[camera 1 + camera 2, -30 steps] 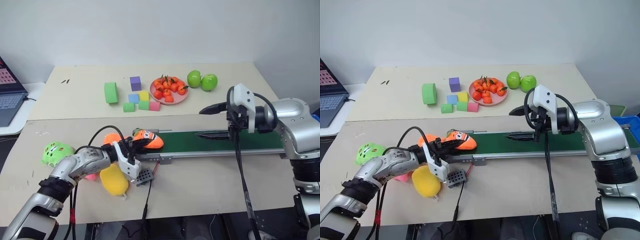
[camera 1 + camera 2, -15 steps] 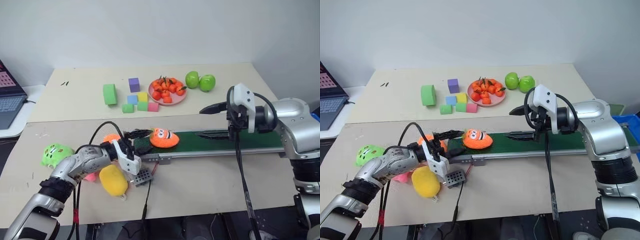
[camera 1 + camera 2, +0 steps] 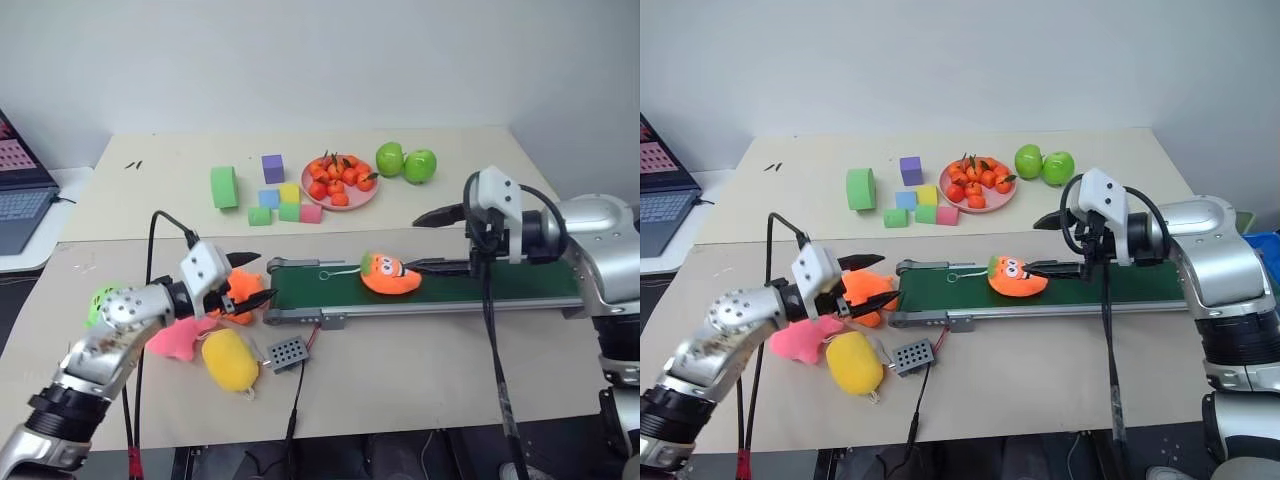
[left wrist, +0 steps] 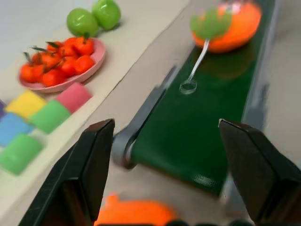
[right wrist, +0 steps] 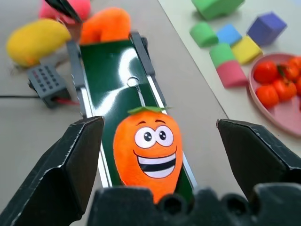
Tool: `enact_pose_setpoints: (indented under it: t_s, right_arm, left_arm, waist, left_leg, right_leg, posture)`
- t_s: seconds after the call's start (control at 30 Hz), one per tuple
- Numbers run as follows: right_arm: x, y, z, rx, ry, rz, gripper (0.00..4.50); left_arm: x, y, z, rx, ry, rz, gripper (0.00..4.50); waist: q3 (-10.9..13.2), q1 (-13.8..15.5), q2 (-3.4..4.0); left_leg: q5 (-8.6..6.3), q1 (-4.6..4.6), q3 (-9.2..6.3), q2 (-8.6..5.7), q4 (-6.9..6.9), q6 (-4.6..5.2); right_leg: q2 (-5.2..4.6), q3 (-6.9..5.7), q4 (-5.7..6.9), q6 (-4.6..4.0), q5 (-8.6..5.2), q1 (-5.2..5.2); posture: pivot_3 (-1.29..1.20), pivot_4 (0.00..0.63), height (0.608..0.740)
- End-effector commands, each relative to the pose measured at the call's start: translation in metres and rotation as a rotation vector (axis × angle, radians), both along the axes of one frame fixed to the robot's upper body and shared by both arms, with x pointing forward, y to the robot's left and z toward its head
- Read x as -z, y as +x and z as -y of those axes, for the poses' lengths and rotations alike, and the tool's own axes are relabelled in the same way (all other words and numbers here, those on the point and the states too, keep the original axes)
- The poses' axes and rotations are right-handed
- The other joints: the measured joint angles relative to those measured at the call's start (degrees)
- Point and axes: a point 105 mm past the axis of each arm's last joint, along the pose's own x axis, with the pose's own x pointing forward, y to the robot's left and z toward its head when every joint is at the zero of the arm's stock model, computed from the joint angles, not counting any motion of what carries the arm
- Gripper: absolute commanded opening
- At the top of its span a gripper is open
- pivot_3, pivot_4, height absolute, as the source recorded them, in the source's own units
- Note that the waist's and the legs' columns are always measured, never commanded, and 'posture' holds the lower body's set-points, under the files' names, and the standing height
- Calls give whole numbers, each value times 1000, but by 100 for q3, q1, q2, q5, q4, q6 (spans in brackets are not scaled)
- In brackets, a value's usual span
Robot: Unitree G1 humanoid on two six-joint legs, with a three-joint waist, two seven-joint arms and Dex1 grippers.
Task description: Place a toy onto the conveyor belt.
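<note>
Toy's (image 5: 148,149) grinning face, plain from right wrist.

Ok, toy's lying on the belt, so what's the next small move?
Probably close the right gripper on the toy: the plush lies on the belt between its open jaws. The left gripper is open, off the belt end.

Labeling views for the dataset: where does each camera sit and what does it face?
Head eyes: high, looking forward and down at the table; both arms show.
Left wrist: faces along the belt toward the toy, between open fingers.
Right wrist: faces back along the belt at the toy's face, between open fingers.
Shared: toy, belt.
</note>
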Motion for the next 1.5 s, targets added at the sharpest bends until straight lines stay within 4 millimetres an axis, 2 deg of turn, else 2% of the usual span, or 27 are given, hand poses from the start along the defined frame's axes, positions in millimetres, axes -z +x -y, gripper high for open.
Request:
enact_pose_setpoints:
  t_s: [0.03,0.1,0.23,0.43,0.6,0.77,0.83,0.97,1.1,1.3,1.5]
  right_arm:
    - [-20,3,-3,-19,14,86,4500]
    - [-23,2,-6,-28,38,86,4500]
    - [-24,0,-13,-44,88,79,4500]
    - [-45,-13,-29,-108,216,90,4500]
    - [-43,-13,-35,-102,257,93,4500]
    - [-34,-13,-43,-104,322,105,4500]
    - [-21,-15,-50,-108,327,121,4500]
    - [-7,-25,-50,-92,383,94,4500]
    - [-10,-30,-40,-58,454,90,4500]
    - [-10,-37,-26,-46,441,78,4500]
    - [-14,-39,-22,-49,407,87,4500]
  left_arm:
    - [-29,-11,2,55,34,-57,3759]
    - [-41,-22,5,110,52,-76,3759]
    - [-66,-7,10,60,13,-6,3759]
    - [-72,12,16,11,24,35,3759]
    - [-91,18,29,39,-37,78,3759]
    - [-102,27,35,26,-94,106,3759]
    - [-103,26,45,59,-135,94,3759]
    - [-98,27,58,99,-184,56,3759]
    - [-87,26,61,129,-187,22,3759]
    - [-65,26,63,164,-158,-15,3759]
    - [-57,23,73,200,-198,-21,3759]
  waist:
    - [0,-21,1]
    - [0,-96,1]
    - [0,-94,1]
    - [1,-56,1]
    - [1,9,0]
    - [0,10,0]
    - [0,5,0]
    - [0,9,0]
    - [0,4,0]
    - [0,0,1]
    - [0,14,0]
  left_leg:
    - [2,1,0,0,-3,-3]
    - [4,3,1,10,-7,-7]
    - [8,7,-1,11,-12,-15]
    - [8,7,-1,10,-19,-16]
    - [8,3,-3,7,-9,-16]
    - [8,5,-4,6,-8,-16]
    - [8,4,-4,6,-8,-16]
    - [9,4,-6,6,-4,-17]
    - [9,3,-6,2,5,-16]
    - [8,7,-5,4,-2,-16]
    - [8,6,-4,4,1,-16]
  right_leg:
    - [0,1,-1,0,0,0]
    - [12,4,-3,-1,0,-1]
    - [14,6,-3,-3,0,1]
    - [13,8,-5,-4,1,-2]
    - [13,6,-6,-4,2,2]
    - [12,7,-4,-4,2,3]
    - [12,7,-4,-4,2,2]
    - [12,6,-3,-4,2,3]
    - [10,8,-1,-3,3,4]
    - [11,9,-2,-3,2,6]
    - [11,8,-3,-3,2,8]
  posture:
    - [0,150,740]
    - [0,150,740]
    - [0,150,740]
    - [0,150,740]
    - [0,150,740]
    - [0,150,740]
    - [0,150,740]
    - [0,150,740]
    - [0,150,740]
    - [0,150,740]
    - [0,150,740]
